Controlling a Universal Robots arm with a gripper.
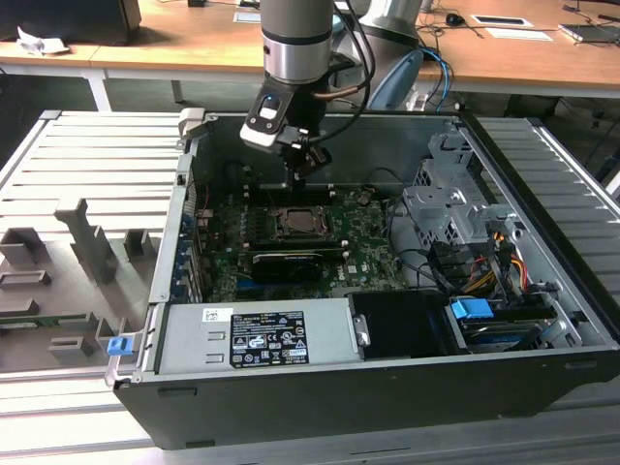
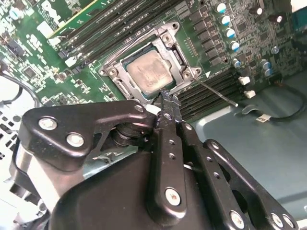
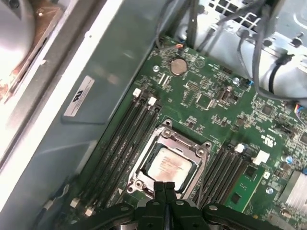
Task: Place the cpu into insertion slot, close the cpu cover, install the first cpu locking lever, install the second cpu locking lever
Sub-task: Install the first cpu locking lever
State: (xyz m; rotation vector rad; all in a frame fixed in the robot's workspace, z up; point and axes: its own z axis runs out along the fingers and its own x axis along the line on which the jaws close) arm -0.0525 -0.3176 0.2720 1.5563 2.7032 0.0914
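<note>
Just over one edge of the insertion slot (image 1: 320,231), the gripper (image 3: 165,190) hangs with both fingers pinched flat together, and nothing's caught between them in either wrist view. The cpu (image 3: 168,167) is sitting down in that slot, pale metal face up, and the cpu cover (image 3: 200,154) lies flat around it like a frame. A thin metal locking lever (image 2: 218,92) pokes out from one corner of the slot, across the black memory slots (image 2: 204,99). The fingertips are just beside the cover's edge, can't tell if they touch. The slot sits on the green motherboard (image 1: 368,242) inside the open PC case (image 1: 320,407), with a long black card (image 1: 286,262) between the slot and the power supply (image 1: 262,334).
</note>
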